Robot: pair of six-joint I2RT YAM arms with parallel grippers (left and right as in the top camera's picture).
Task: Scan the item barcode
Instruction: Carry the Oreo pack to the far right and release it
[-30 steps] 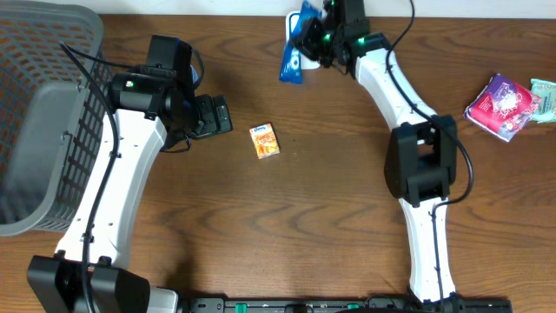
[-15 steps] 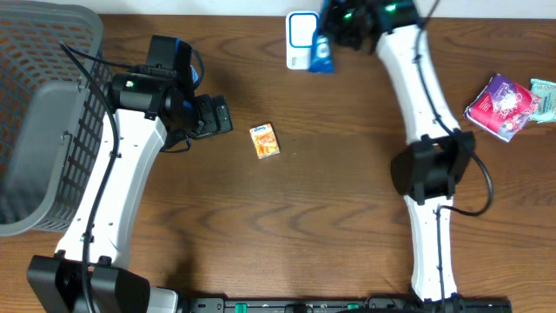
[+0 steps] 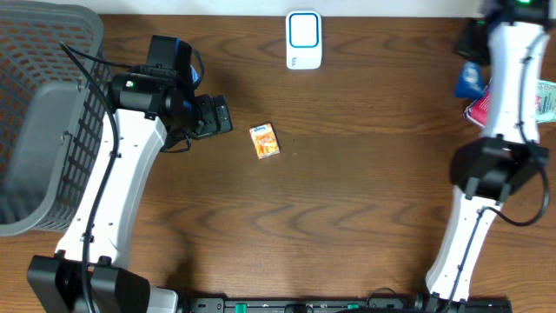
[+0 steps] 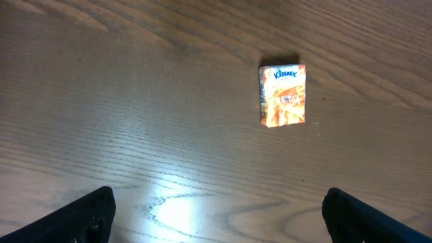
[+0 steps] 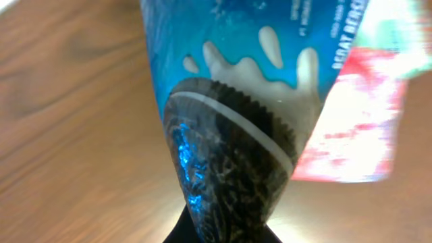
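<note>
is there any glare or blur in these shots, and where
Left wrist: a bright glare patch on the table near the bottom; the Kleenex pack is sharp. Right wrist: the cookie packet fills the frame, the red-and-white packet behind it blurred. Overhead: evenly lit, sharp except for the blurred right gripper and cookie packet at the top right.

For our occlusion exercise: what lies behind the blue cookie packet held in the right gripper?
Behind the blue cookie packet, the right wrist view shows wooden table and part of a blurred red-and-white packet. The rest of that packet is covered.
</note>
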